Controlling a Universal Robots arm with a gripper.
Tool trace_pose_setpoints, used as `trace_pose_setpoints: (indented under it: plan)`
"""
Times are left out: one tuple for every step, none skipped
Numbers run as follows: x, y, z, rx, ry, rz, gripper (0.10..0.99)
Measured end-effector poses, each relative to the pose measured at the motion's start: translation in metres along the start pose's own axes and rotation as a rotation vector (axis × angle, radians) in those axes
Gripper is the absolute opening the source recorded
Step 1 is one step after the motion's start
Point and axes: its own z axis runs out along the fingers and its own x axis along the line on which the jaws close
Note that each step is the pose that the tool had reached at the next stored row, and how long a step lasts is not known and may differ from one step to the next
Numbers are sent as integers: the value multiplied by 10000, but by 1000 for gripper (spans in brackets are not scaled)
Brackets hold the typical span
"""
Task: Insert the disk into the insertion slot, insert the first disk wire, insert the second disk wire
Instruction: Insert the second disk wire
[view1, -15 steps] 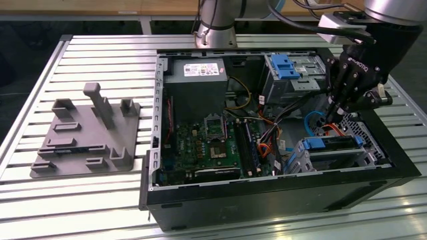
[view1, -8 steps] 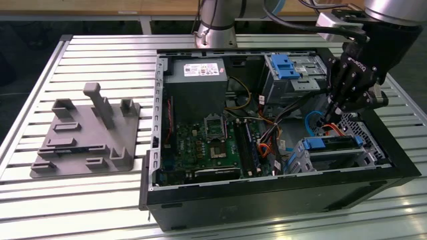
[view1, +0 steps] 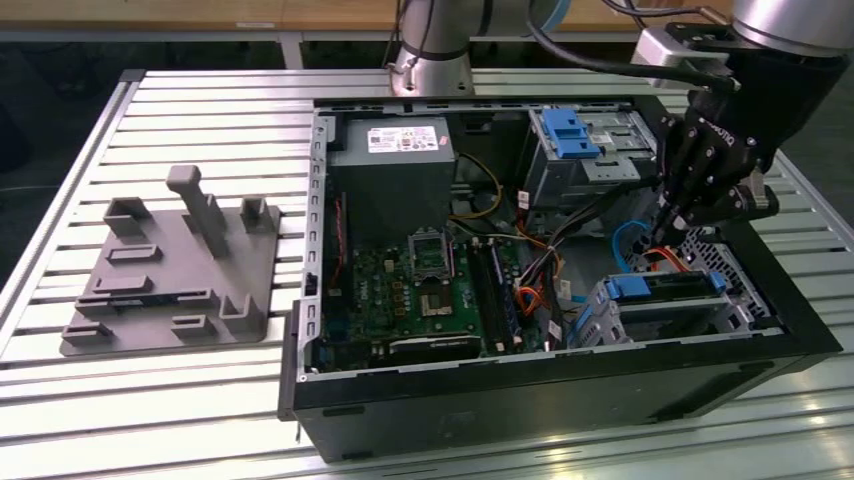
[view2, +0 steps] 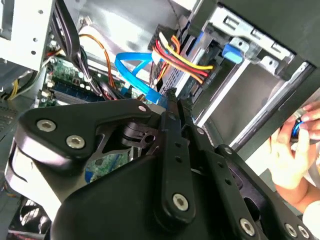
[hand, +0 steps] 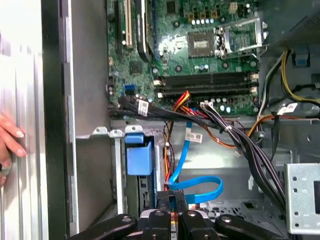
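The disk, dark in its blue carrier, lies inside the insertion slot, a low perforated metal cage at the case's front right corner in the exterior view. My gripper hangs just above the disk's rear end, fingers pointing down. In both wrist views the fingers stand close together, and the looped blue disk wire ends right at the gripper. A red, yellow and orange wire bundle runs to the disk's rear beside it. The blue carrier tab is visible next to the fingers.
The open computer case holds a motherboard, a power supply and a taller bay with a blue latch. Black cable bundles cross near the gripper. A grey fixture lies on the slatted table. A person's hand rests outside the case wall.
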Motion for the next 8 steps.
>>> trace_pose_setpoints:
  plan:
    - [4,0,1,85,-41,-4,157]
    - [17,-1,3,143,-91,2,157]
    - [34,-2,6,146,-158,0,157]
    - [51,-4,10,142,-253,-1,157]
    - [65,-4,13,135,-386,-1,157]
    - [80,-4,15,128,-529,-1,157]
    - [95,-5,18,121,-674,-2,157]
    - [110,-6,21,115,-820,-2,157]
